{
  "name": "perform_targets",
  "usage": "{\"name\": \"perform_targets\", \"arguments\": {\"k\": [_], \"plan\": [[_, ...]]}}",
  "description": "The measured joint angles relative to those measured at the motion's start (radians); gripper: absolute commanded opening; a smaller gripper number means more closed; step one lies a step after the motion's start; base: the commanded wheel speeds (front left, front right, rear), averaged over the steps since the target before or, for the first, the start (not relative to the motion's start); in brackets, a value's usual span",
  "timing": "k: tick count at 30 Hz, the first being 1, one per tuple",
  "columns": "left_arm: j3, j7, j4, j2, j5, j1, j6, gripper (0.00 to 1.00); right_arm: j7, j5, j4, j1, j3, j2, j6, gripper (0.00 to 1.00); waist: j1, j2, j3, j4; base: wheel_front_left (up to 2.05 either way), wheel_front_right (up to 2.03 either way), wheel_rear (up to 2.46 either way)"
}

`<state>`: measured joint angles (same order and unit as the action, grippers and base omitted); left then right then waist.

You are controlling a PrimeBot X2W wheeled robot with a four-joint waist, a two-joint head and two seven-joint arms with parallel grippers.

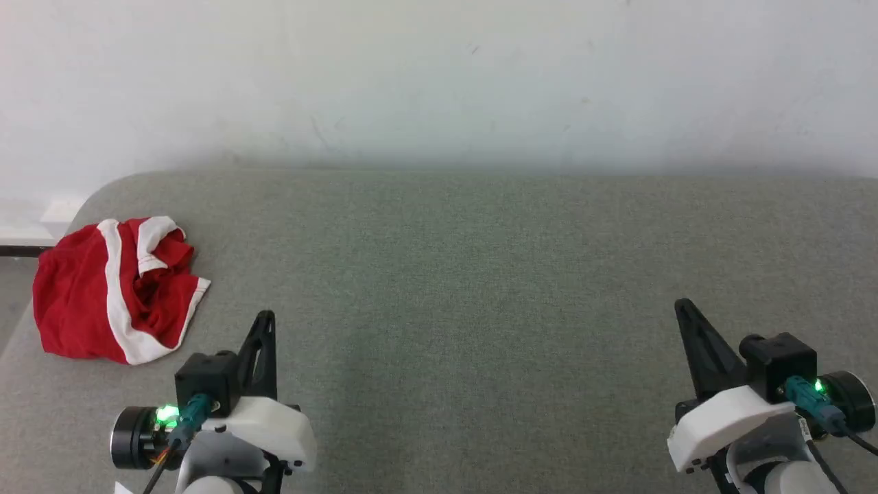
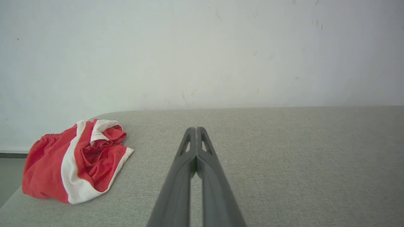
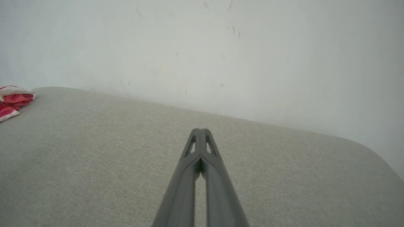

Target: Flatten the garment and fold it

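Red thin-fabric garment with white stripes [image 1: 116,288] lies crumpled at the left rounded corner of the grey fabric-covered counter [image 1: 480,274], apart from the left gripper [image 1: 266,317] and right gripper [image 1: 682,305], both closed and empty.

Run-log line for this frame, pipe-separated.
garment: crumpled red shorts with white stripes, far left on grey fabric surface | left gripper: shut, empty | right gripper: shut, empty | folding: not started
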<state>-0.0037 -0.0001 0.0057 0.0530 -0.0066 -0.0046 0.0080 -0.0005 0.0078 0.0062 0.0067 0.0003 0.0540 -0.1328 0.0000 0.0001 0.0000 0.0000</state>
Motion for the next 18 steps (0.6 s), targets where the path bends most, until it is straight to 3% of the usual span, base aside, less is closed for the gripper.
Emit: {"name": "perform_targets", "arguments": {"k": [18], "plan": [[0.0, 0.0, 0.0, 0.0, 0.0, 0.0, 0.0, 0.0, 0.0, 0.0, 0.0, 0.0, 0.0, 0.0, 0.0, 0.0, 0.0, 0.0, 0.0, 0.0, 0.0, 0.0, 0.0]]}}
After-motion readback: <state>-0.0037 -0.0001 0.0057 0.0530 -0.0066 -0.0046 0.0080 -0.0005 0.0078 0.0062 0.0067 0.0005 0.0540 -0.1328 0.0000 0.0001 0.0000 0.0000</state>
